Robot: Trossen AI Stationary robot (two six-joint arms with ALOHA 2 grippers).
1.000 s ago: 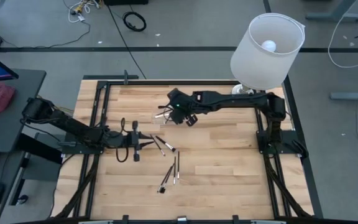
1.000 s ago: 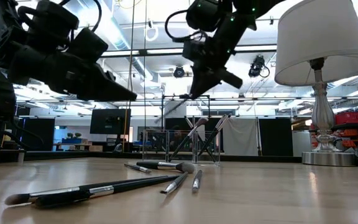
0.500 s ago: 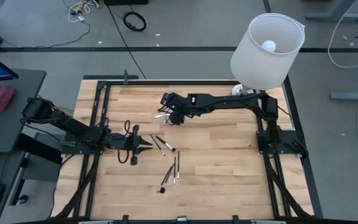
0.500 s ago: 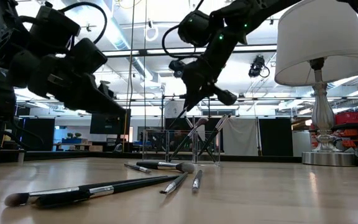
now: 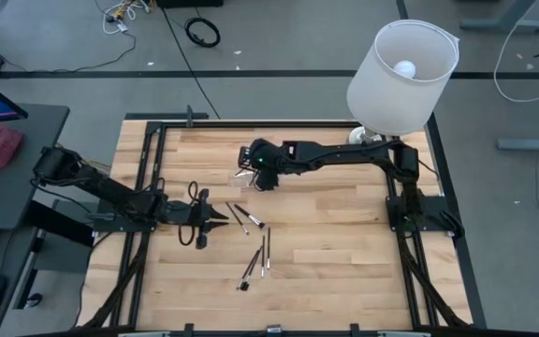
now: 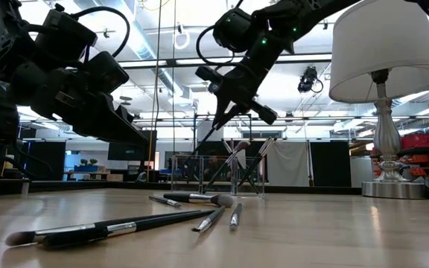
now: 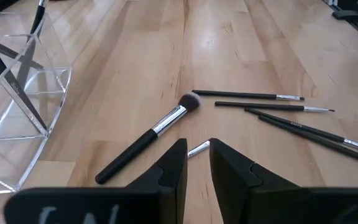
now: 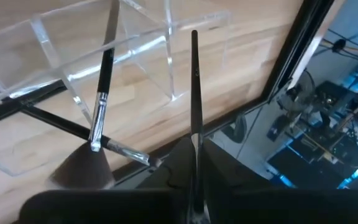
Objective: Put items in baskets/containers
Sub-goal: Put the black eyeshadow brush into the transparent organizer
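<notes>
Right claw (image 8: 193,152) over the clear cup (image 8: 135,56)
It grips a brush (image 8: 195,81) pointing down at the cup; left claw (image 7: 197,163), slightly parted, empty, near worktop brushes (image 7: 151,135).

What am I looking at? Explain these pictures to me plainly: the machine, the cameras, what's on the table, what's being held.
Two dark robot arms work at a wooden table. One picture looks down from above, one looks level across the tabletop, and one comes from a camera on each arm's wrist. The right gripper pinches a thin brush above a clear container that already holds a few brushes. The left gripper hovers, fingers slightly apart and empty, over loose brushes lying on the table. A lamp stands at a far corner.
</notes>
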